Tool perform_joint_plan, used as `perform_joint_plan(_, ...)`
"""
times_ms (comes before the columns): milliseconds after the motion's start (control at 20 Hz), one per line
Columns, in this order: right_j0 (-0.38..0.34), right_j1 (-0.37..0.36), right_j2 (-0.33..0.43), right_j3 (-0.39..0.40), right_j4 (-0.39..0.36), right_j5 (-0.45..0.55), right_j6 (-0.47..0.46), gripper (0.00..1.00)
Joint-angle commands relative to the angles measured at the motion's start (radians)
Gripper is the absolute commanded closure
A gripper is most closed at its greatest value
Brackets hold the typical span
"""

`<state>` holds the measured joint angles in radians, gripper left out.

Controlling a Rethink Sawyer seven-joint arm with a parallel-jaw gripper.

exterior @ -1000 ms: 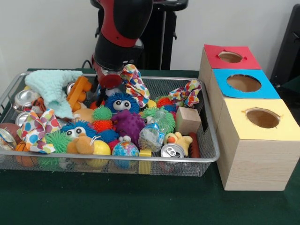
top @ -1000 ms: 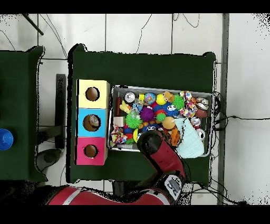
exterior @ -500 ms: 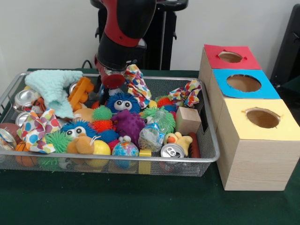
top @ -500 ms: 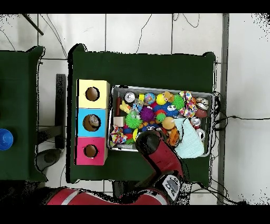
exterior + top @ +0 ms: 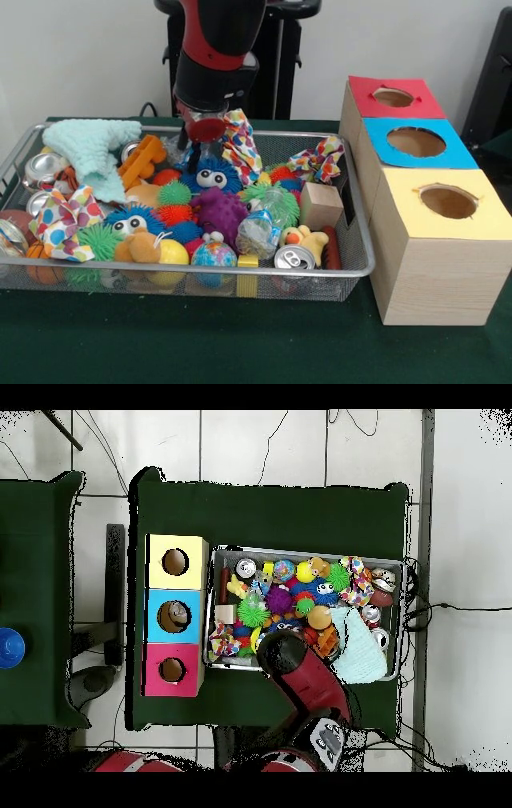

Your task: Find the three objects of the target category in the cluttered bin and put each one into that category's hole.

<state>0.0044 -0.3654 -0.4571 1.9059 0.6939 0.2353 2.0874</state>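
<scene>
A wire bin point(image 5: 240, 273) is packed with toys, cloths and cans. My gripper point(image 5: 210, 142) hangs over its back middle, above a blue fuzzy ball with eyes point(image 5: 210, 177). It is open and empty beside a polka-dot cloth point(image 5: 239, 142), which stands up at its right side, resting in the pile. Two similar polka-dot cloths lie in the bin, one at the back right point(image 5: 320, 158) and one at the front left point(image 5: 60, 221). In the overhead view the red arm point(image 5: 285, 656) covers the gripper at the bin's lower edge point(image 5: 305, 550).
Three boxes with holes stand right of the bin: red point(image 5: 392, 98), blue point(image 5: 416, 142), yellow point(image 5: 448, 202). A mint cloth point(image 5: 92, 144), an orange toy point(image 5: 142, 157), a wooden block point(image 5: 322, 205) and cans point(image 5: 294, 258) crowd the bin.
My arm has shifted right along the back of the bin and risen a little. The polka-dot cloth has shifted slightly right. The orange toy has settled slightly right.
</scene>
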Motion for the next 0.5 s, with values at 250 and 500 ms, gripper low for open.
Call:
perform_joint_plan(250,0.044,0.040,0.072,-0.047,-0.035,0.258,0.218,1.00)
perform_joint_plan(500,0.066,0.057,0.044,-0.065,-0.038,0.277,0.226,1.00)
